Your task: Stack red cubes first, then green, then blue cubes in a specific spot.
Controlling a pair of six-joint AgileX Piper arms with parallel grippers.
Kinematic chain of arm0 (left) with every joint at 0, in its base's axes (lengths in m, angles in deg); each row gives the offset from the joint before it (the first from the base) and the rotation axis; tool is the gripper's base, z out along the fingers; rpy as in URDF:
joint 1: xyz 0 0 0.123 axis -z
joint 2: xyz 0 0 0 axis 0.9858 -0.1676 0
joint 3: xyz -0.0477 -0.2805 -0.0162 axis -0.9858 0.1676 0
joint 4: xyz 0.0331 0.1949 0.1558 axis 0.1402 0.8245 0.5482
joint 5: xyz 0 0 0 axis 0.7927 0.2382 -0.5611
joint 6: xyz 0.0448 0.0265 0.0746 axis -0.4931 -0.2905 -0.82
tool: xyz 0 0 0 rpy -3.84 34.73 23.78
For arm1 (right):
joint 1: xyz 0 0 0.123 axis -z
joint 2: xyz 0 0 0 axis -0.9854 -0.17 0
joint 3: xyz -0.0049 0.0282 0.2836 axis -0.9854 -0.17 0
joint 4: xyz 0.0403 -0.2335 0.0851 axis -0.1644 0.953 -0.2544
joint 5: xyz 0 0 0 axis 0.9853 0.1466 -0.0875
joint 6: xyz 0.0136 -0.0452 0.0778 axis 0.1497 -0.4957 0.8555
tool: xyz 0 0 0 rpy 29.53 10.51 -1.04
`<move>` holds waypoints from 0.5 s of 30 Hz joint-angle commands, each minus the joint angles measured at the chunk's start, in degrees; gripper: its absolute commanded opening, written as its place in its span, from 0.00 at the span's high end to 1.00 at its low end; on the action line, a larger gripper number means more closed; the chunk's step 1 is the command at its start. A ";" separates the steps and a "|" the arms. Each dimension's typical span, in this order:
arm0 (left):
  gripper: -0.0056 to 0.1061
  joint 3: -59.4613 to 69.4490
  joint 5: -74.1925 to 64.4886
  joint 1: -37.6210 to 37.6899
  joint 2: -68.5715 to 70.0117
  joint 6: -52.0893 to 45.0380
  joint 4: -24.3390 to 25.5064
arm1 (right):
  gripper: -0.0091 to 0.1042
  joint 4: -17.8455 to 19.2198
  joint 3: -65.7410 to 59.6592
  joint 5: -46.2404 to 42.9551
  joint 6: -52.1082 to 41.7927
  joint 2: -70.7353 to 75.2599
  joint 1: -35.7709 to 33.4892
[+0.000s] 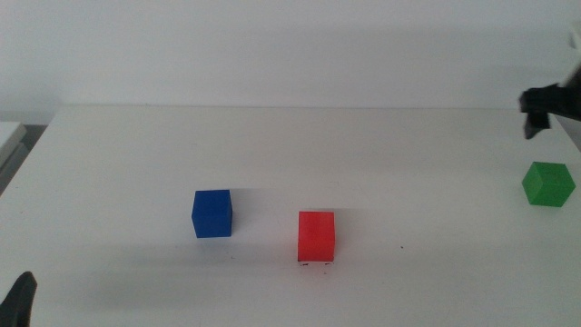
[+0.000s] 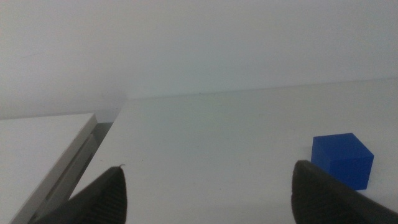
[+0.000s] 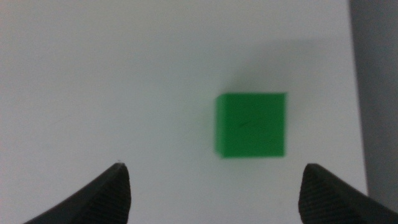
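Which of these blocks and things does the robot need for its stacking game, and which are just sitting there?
For the job:
- red cube, sitting on the marked spot
- green cube, below the open right pincer
- blue cube
- left pincer, open, waiting at the near edge

Just there:
- white table
- a pale slab beside the table

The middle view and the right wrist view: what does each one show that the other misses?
Only the middle view shows the red cube sitting on the faint pen marks, the blue cube beside it, and the waiting left gripper at the bottom edge. Only the right wrist view shows that the right gripper is open, with its jaws wide apart and nothing between them. Both show the green cube alone on the white table, near that gripper.
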 commanded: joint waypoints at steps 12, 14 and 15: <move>0.17 -0.03 0.75 0.44 0.19 0.06 -0.09 | 0.22 -9.28 0.07 -4.88 -11.01 -9.48 9.99; 0.17 -0.03 0.75 0.44 0.19 0.06 -0.09 | 0.22 -9.28 0.07 -6.46 -10.99 -10.60 9.99; 0.17 -0.03 0.75 0.44 0.19 0.06 -0.09 | 0.22 -9.28 0.07 -7.11 -10.99 -11.18 9.99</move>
